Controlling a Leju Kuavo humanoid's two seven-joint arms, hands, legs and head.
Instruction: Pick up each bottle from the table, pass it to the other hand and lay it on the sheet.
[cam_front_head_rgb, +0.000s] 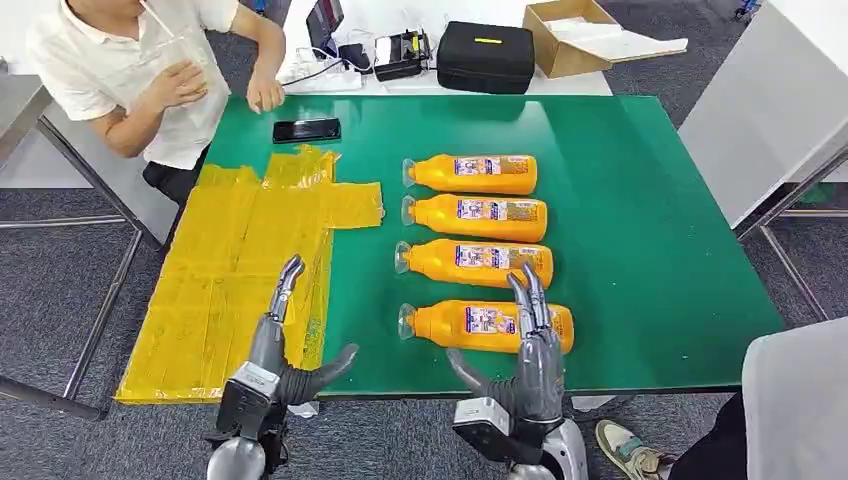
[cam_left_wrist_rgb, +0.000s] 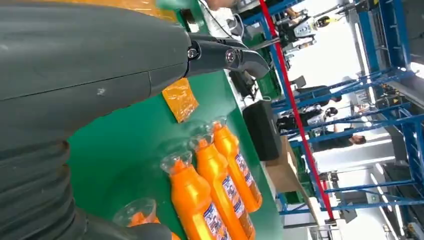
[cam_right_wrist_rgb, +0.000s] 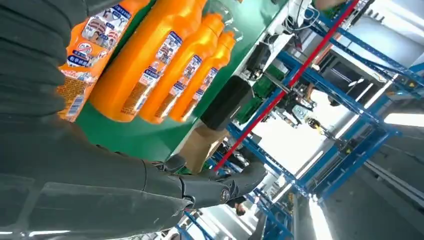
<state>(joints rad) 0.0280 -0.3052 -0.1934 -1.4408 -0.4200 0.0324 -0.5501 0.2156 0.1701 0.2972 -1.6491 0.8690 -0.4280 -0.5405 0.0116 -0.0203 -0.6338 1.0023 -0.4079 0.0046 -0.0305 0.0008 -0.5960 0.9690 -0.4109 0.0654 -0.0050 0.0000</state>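
Several orange bottles with clear caps lie side by side on the green table, caps pointing left. The nearest bottle lies by the front edge, and the others stretch away behind it; they also appear in the left wrist view and the right wrist view. A yellow sheet covers the table's left part. My right hand is open, fingers straight, hovering over the nearest bottle's base end. My left hand is open above the sheet's near right edge, thumb out to the right.
A person in a white shirt sits at the far left corner, one hand on the table. A black phone lies near them. A black case and a cardboard box stand beyond the far edge. Someone's shoe is at bottom right.
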